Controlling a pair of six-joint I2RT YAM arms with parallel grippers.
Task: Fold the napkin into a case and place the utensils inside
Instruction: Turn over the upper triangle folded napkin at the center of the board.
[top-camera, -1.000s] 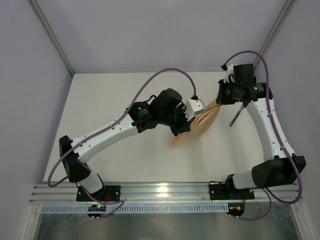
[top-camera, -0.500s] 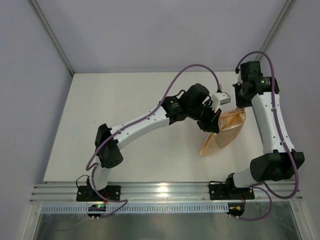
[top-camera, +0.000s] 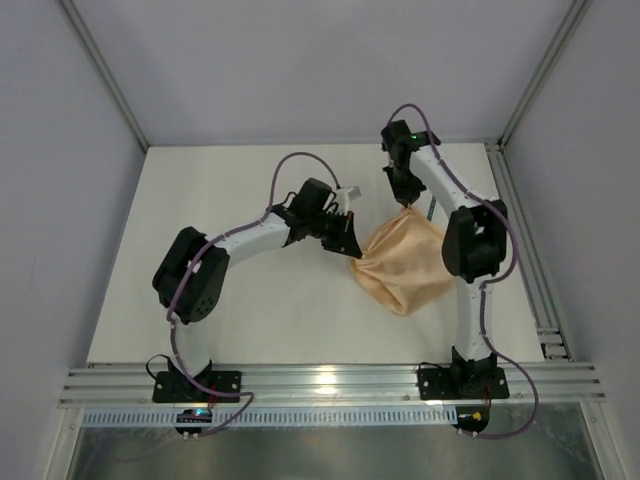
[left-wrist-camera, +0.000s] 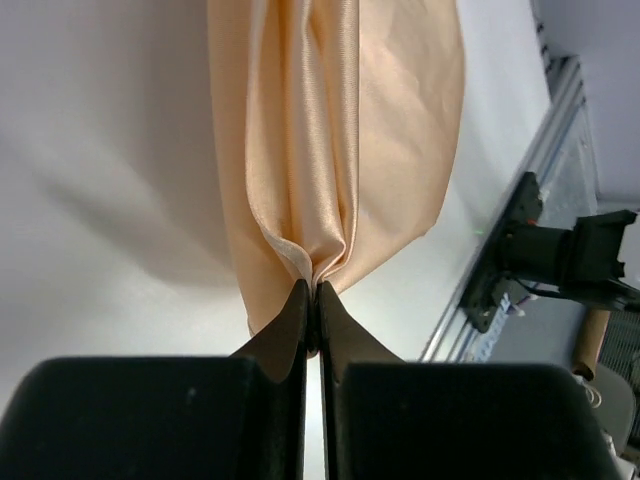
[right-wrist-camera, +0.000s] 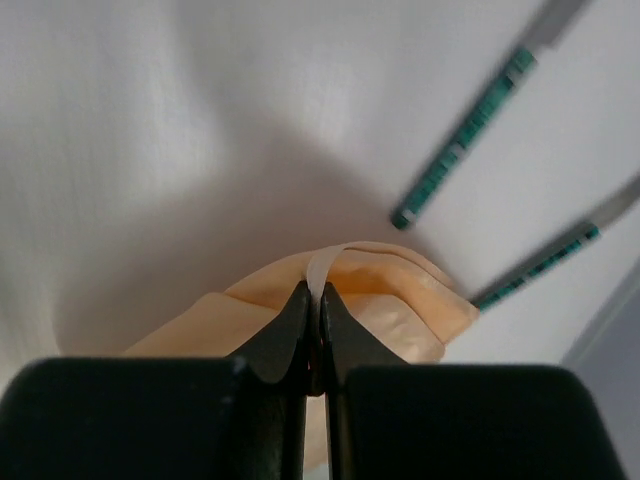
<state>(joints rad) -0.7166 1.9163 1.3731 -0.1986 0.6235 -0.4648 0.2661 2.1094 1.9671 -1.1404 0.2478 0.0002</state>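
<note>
Left claw is clamped shut on a bunched corner of the thin peach-orange cloth napkin, and your right claw is pinched shut on the far corner of the same cloth. Between them the napkin spreads out right of the middle of the white bench, toward its right edge, and its shadow suggests it is partly lifted. Two slim utensils with teal-green handles and silver metal ends lie on the bench just beside that far corner, toward the right edge. You have no case formed yet, judging by how the cloth lies.

Watch your right claw's hold: only a thin lip of fabric shows between its jaws, so pulling the claws apart may strip it free. At the left claw the cloth gathers in pleats, which may set a crooked fold when you lay it down. A sweeping hem could also drag the utensils.
</note>
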